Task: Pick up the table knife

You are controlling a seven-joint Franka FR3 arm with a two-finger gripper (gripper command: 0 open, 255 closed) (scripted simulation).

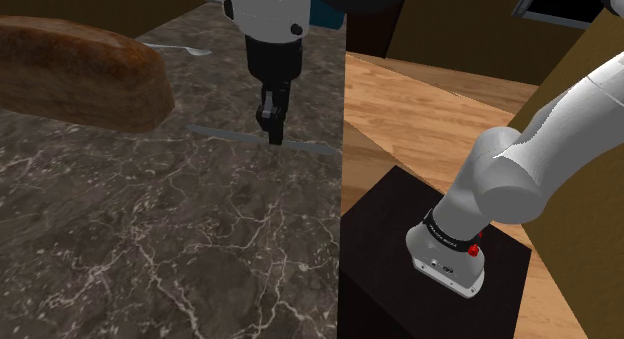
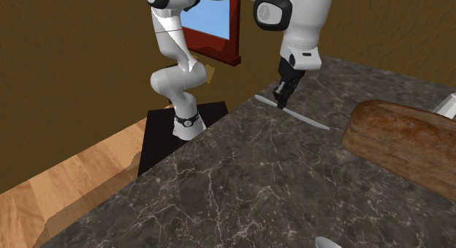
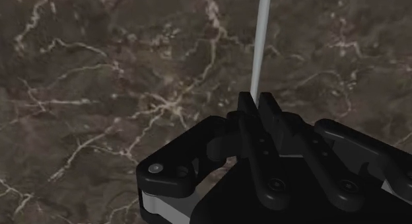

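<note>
The dark marbled desk (image 1: 150, 247) carried a brown bread loaf (image 1: 80, 72) at the shoulder view's left. Near the desk's edge, the black hand (image 1: 273, 135) clasped the thin grey table knife (image 1: 225, 135), its fingers closed tight on it.

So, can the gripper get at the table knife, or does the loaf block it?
Likely yes: the gripper is down on the table knife, its fingers closed around it near mid-length on the counter. The brown loaf lies well aside.
</note>
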